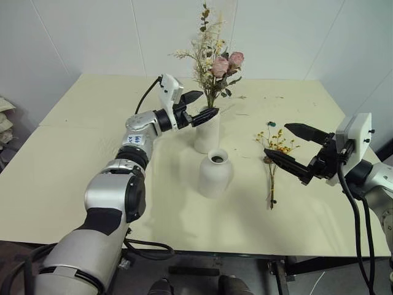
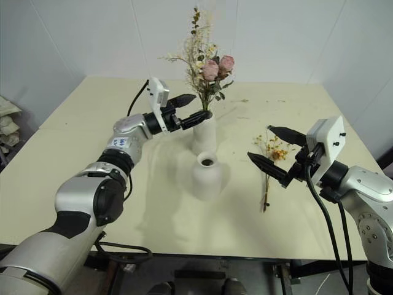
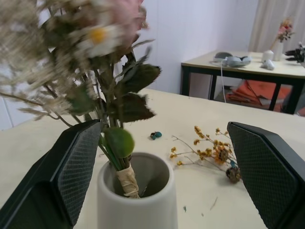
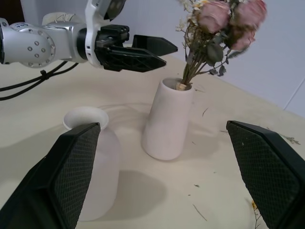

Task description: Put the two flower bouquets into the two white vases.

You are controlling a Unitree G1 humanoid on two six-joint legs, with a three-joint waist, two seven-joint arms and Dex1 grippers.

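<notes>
Both jaw pairs spread wide, nothing pinched. Left gripper (image 1: 198, 107) sits at the rim of the taller vase (image 1: 206, 132), fingers either side of the rose bouquet (image 1: 214, 64), which stands upright in that vase. First bunch looks done. Shorter vase (image 1: 215, 173) empty, just in front of the tall one. Thin yellow bouquet (image 1: 272, 161) lies flat on the table (image 1: 92, 123), long axis running toward and away from robot, blossoms at far end, stem end near. Right gripper (image 1: 296, 149) hovers just beside it on the right, clearly the nearer arm. Bunch lies below and left of those jaws; likely next pick, across the stem.
</notes>
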